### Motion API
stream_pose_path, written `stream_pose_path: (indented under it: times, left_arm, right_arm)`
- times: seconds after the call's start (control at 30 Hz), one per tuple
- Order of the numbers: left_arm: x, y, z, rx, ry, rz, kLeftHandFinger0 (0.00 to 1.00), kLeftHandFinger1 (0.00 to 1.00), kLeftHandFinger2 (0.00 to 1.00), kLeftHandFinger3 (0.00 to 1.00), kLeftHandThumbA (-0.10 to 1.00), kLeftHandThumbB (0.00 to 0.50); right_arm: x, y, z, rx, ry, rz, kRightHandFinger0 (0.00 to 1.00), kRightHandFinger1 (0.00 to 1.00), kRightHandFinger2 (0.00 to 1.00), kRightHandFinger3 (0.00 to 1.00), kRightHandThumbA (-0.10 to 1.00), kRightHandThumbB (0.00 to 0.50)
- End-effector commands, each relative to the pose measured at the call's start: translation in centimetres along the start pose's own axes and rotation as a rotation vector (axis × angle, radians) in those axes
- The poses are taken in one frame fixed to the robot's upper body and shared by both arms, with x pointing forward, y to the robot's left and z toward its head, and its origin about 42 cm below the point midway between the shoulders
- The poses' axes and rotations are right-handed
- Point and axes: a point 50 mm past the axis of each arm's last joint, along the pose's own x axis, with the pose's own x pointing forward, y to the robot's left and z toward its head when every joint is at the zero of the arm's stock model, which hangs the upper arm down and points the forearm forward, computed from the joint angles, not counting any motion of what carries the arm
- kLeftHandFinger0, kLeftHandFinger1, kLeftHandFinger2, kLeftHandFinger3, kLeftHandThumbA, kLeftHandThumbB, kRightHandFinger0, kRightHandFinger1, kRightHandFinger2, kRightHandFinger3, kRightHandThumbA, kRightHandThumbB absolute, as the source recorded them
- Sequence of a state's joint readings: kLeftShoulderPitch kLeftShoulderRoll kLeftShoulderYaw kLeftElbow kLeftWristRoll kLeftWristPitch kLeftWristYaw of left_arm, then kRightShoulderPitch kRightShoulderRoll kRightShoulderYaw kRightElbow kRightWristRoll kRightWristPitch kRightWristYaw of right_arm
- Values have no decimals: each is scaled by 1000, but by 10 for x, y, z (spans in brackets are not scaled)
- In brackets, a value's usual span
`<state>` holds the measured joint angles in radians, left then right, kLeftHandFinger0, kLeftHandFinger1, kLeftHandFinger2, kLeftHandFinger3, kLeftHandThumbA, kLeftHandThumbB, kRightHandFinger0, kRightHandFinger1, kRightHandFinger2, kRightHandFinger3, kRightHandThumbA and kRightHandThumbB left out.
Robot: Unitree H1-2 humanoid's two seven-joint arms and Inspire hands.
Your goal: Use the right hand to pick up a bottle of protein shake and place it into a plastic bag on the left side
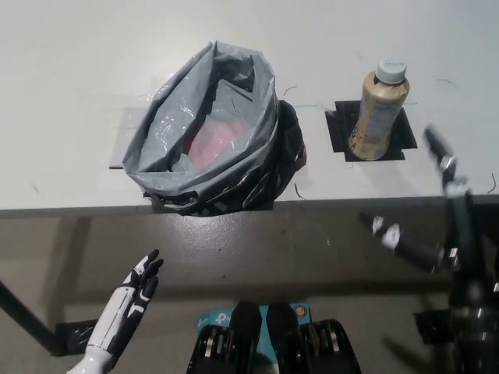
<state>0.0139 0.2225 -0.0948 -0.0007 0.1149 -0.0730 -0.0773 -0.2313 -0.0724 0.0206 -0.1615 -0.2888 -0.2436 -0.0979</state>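
Grey plastic forms the bag (204, 128), which stands on the white table (70, 62) with its mouth wide open and tilted toward the table's near edge. Its rim is folded outward over a black container (287, 152) whose dark side shows at the bag's right and along its lower edge. Something reddish shows through the film inside the bag; what it is cannot be made out.

To the right of the bag, and clearly apart from it, the protein shake bottle (378, 113) stands upright on a patch of black tape (337, 128) stuck to the tabletop. The bottle is beige with a pale cap. Bare tabletop lies between it and the bag, with nothing standing in that gap. A paler taped rectangle (129, 128) shows on the table at the bag's left.

The black right hand (437, 210) is raised at the picture's right, reaching over the table edge to the right of the bottle, touching neither. Its fingers are spread apart, one reaching up toward the bottle's right side, and it holds nothing.

The white left hand (132, 300) rests low at the lower left, over the grey floor (296, 249) before the table, fingers extended and slightly parted, empty.
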Motion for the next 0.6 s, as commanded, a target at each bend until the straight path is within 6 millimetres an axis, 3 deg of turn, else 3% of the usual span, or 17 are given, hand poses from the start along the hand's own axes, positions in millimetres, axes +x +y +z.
stream_pose_path:
  times: [0.0,0.3,0.57]
  left_arm:
    - [2,7,11,24,-60,7,1000,1000,1000,1000,1000,155]
    - [-4,3,10,11,-65,-6,1000,1000,1000,1000,1000,125]
    - [-10,0,7,-6,-56,7,1000,1000,1000,1000,1000,159]
  right_arm:
    - [37,-11,17,-44,-33,-88,1000,1000,1000,1000,998,395]
    - [80,-14,2,-19,56,-115,1000,1000,1000,1000,1000,404]
    - [112,-12,-22,-5,134,-113,1000,1000,1000,1000,1000,433]
